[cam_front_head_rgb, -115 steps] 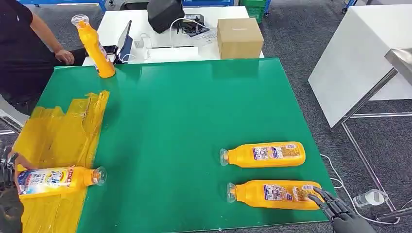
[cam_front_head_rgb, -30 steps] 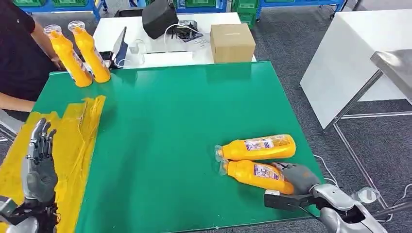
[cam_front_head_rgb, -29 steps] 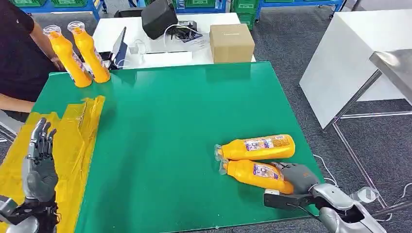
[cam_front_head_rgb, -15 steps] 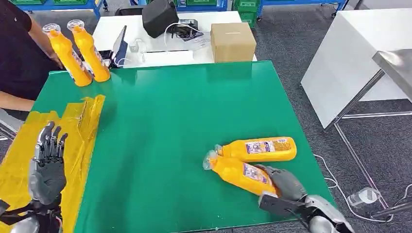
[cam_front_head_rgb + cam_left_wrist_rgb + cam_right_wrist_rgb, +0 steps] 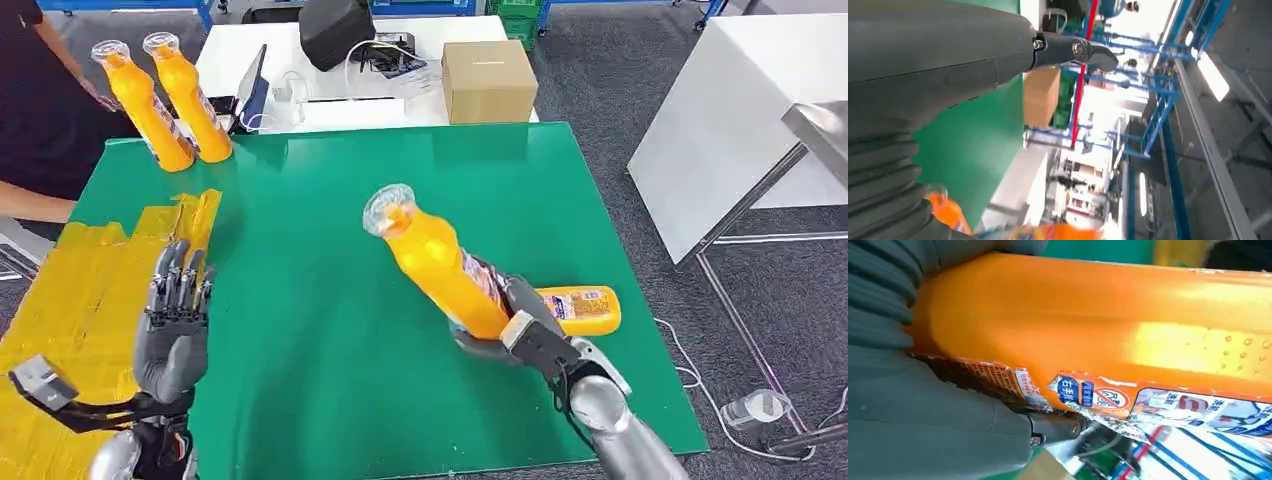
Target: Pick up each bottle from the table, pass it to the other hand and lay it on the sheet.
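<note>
While our right hand (image 5: 510, 325) grips the lifted bottle (image 5: 435, 260) at its lower body, cap tilted up over the green table (image 5: 330, 300), we should bring it level to the waiting left hand (image 5: 172, 330), fingers spread and holding nothing, beside the yellow sheet (image 5: 80, 300). Another bottle (image 5: 580, 308) lies behind; two bottles (image 5: 165, 95) stand at the far corner, all full of orange liquid.

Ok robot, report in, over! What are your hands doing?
Right hand holds a bottle up off the table. Left hand open above the yellow sheet. Nothing between them.

Tilted orange bottle (image 5: 440, 265) aloft (clear cap up), another bottle (image 5: 583, 308) flat on green table (image 5: 320, 250).
</note>
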You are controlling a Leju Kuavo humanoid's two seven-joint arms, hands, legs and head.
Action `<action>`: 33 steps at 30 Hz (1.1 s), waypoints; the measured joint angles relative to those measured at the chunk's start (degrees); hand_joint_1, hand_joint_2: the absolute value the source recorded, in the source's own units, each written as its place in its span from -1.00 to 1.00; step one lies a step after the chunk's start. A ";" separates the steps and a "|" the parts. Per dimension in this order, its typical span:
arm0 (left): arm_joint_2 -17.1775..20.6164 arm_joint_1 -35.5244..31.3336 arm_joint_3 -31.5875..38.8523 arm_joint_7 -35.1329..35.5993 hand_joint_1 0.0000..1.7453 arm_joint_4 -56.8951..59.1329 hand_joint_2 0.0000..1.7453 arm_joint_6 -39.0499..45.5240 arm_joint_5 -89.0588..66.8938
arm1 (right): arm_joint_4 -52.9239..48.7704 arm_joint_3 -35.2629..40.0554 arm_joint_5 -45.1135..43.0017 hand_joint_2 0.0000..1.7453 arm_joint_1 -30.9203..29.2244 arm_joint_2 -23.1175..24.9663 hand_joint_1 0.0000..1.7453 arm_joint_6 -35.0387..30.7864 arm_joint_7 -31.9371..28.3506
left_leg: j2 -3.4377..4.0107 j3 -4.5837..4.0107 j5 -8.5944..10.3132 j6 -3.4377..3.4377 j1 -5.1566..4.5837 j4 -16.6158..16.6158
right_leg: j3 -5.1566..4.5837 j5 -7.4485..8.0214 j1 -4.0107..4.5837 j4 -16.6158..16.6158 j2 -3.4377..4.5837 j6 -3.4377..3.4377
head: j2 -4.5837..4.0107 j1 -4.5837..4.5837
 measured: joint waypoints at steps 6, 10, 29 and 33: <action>-0.59 -0.02 -7.34 0.02 -1.00 0.00 1.00 0.13 1.25 | 2.21 2.49 1.58 1.00 -3.20 4.02 1.00 -0.55 1.23 | -0.02 -0.14 -0.01 0.00 -0.02 0.00 | -0.16 0.00 -0.01 0.00 0.00 0.00 | 0.00 0.00; -0.72 -0.02 -10.40 0.02 -1.00 0.00 1.00 0.30 1.25 | 3.95 4.81 2.54 1.00 -4.27 6.53 1.00 -1.44 1.66 | -0.03 -0.22 0.00 -0.01 0.02 -0.01 | -0.22 -0.01 0.02 0.00 -0.05 0.00 | 0.00 -0.02; -0.74 -1.98 -14.68 1.07 -1.00 2.19 1.00 1.51 1.35 | 17.48 15.25 4.68 1.00 -9.49 15.98 1.00 -3.12 2.99 | -0.03 -0.31 0.01 -0.02 0.07 -0.01 | -0.29 -0.01 0.06 0.04 -0.07 0.00 | 0.00 0.00; -0.74 -2.15 -14.90 1.20 -1.00 3.45 1.00 2.82 0.79 | 19.54 18.04 5.18 1.00 -10.11 17.75 1.00 -3.13 3.28 | -0.03 -0.35 0.00 -0.02 0.05 -0.01 | -0.34 -0.01 0.04 0.04 -0.07 0.00 | 0.00 0.00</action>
